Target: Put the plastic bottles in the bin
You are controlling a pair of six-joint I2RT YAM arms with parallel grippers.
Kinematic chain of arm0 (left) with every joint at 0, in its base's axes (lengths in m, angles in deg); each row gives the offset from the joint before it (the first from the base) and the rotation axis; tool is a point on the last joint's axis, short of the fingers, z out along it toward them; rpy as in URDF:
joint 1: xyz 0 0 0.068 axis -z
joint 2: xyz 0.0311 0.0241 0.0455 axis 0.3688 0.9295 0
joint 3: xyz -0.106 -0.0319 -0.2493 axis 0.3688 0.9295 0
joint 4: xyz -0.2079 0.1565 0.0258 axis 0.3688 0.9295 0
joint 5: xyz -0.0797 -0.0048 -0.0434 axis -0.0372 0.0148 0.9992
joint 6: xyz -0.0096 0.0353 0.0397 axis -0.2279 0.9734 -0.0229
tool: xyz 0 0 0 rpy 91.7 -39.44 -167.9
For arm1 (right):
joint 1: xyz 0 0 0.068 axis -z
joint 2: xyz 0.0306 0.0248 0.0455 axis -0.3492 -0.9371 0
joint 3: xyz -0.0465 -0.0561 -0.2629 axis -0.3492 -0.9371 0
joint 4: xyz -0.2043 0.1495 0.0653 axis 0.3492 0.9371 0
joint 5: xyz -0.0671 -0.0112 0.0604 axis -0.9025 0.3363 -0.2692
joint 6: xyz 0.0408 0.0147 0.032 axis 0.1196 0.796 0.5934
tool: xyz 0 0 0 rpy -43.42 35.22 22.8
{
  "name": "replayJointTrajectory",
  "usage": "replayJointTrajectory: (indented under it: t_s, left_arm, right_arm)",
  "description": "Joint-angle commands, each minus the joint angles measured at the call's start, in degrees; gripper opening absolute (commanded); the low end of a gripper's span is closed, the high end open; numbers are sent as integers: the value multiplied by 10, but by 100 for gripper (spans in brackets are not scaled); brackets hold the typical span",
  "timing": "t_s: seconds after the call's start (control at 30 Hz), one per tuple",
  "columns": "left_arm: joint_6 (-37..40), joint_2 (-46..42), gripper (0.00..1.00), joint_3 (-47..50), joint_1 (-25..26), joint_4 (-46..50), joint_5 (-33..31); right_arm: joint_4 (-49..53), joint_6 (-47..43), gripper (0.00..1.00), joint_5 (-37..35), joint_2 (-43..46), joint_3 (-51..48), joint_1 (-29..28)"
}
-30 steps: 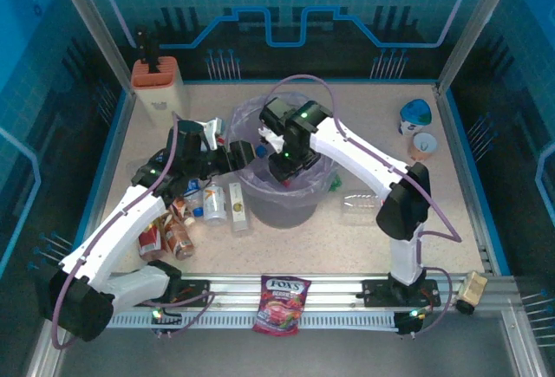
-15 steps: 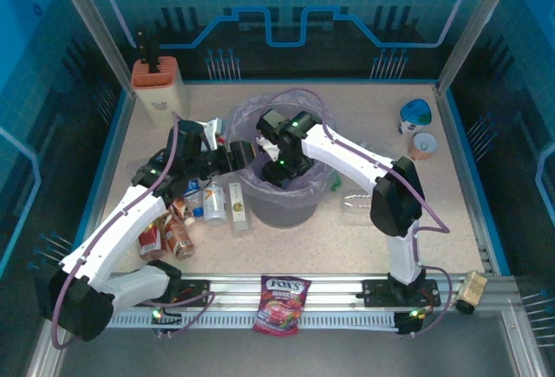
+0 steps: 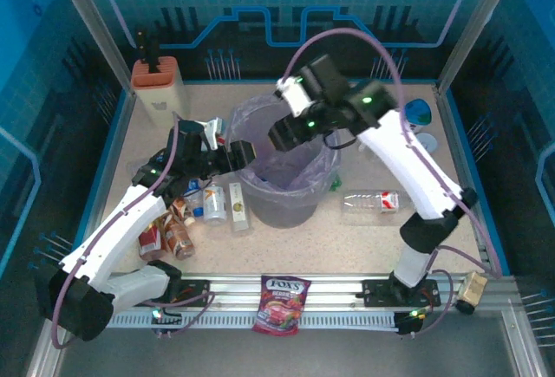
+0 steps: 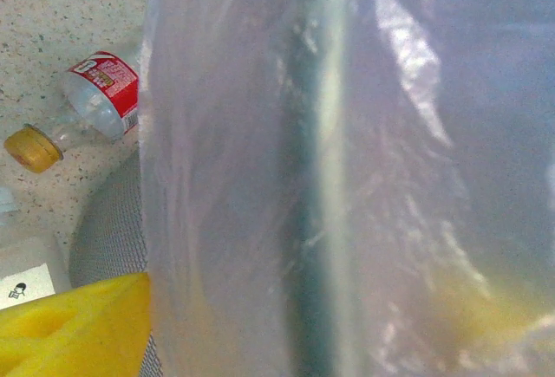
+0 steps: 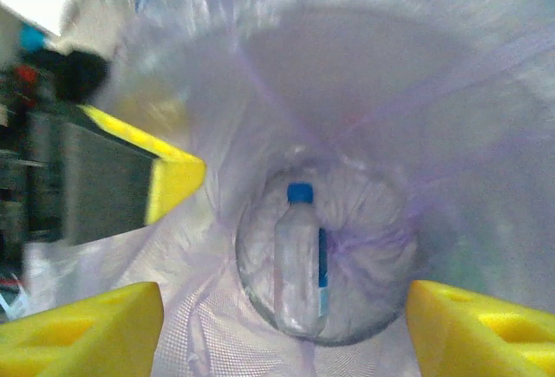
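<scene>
One bottle (image 5: pixel 299 256) on bin (image 3: pixel 279 211) floor; right end effector (image 3: pixel 284 134) spread above rim.

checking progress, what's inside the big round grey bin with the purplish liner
One clear plastic bottle with a blue cap lies at the bottom of the grey bin. The purplish liner has folds that hide anything tucked beneath them.

The one word I can read is FOX'S, in white letters on the red candy bag (image 3: pixel 282 303) at the bottom centre of my top view. In my left wrist view, the red-label bottle (image 4: pixel 104 91) at upper left carries white print too blurred to read, and the white container (image 4: pixel 22 277) at lower left bears a small black mark I can't make out. The blue-cap bottle (image 5: pixel 301 260), centre of my right wrist view, has an illegible blue label
</scene>
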Motion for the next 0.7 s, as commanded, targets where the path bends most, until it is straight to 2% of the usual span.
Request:
replayJointTrajectory:
  t_s: [0.0,0.1,0.23,0.3,0.4,0.57,0.67]
  left_arm:
    - [13,13,78,-2,5,-6,-12]
    - [14,13,78,-4,6,-5,-11]
    - [20,11,78,-7,6,2,-12]
    - [19,10,78,-4,5,-3,-10]
    - [14,9,78,2,6,-10,-9]
    - [3,17,78,2,6,-24,5]
    - [2,24,78,-5,5,-21,18]
  right_arm:
    - [73,-10,76,-25,20,11,58]
    - [75,-22,76,-54,51,-46,129]
    - [25,-102,78,-96,92,-182,254]
    - [-33,-186,78,-87,102,-257,312]
    - [-64,-229,79,-65,71,-297,398]
    - [-104,-310,79,-99,-16,-312,443]
    - [-110,-334,79,-59,-62,-297,448]
